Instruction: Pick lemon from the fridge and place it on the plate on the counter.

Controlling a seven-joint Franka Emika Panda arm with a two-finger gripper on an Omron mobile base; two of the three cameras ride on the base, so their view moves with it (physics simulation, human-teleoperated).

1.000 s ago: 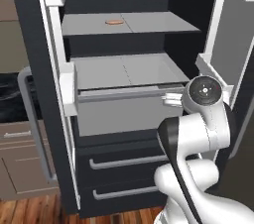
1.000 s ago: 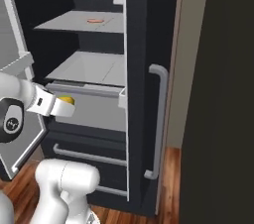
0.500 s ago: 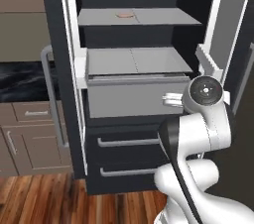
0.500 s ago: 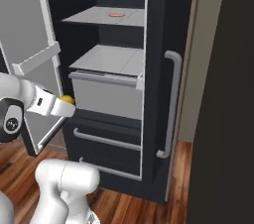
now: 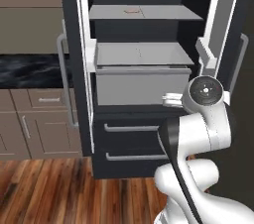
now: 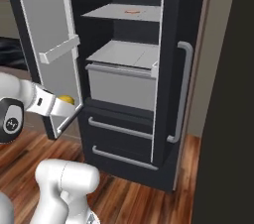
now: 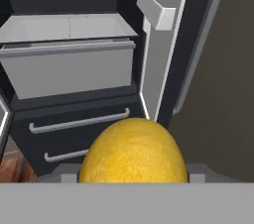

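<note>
The yellow lemon sits large at the bottom of the hand view, held between the fingers. In the right base view the lemon shows at the tip of my gripper, which is shut on it, out in front of the open fridge at drawer height. From the left base view the gripper is in front of the grey drawer. A strip of black marbled counter lies left of the fridge. The plate is out of view.
Both fridge doors stand open, with white bins on the doors. A thin pinkish item lies on the upper shelf. Taupe cabinets sit under the counter. The floor is wood.
The whole picture has shifted: the base has drawn back from the fridge, which looks smaller and further right in the left base view. The lemon stays in the shut gripper.
</note>
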